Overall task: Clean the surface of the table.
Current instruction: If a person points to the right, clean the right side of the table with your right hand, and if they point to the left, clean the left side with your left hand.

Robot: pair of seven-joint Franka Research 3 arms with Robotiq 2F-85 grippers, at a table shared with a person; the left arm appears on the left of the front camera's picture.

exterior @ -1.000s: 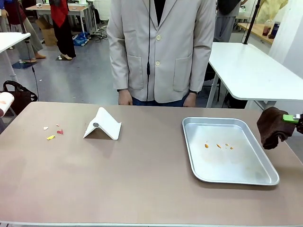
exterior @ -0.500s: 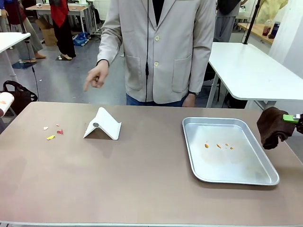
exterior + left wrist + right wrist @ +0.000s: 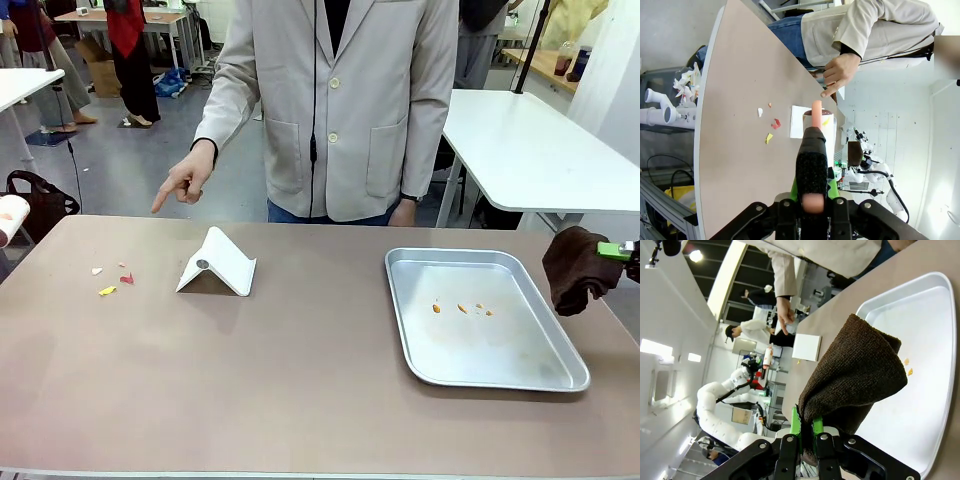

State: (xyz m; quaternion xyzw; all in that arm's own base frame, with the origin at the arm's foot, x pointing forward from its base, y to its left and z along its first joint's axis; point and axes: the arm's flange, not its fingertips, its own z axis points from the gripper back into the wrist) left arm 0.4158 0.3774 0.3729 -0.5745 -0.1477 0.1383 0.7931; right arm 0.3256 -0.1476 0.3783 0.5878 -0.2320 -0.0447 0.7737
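Bench (image 3: 300, 400): paper scraps (image 3: 107, 291) at left unswept, crumbs (image 3: 461, 308) in tray (image 3: 500, 345). Right hand (image 3: 806, 427) clamps brown cloth (image 3: 855, 375); left hand (image 3: 812, 187) clamps pink-tipped tool (image 3: 812, 160).

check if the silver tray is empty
Not empty: the silver tray holds a few small orange scraps near its middle.

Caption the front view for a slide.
Person points toward coloured scraps on the table; right gripper holds a brown cloth beside the tray.
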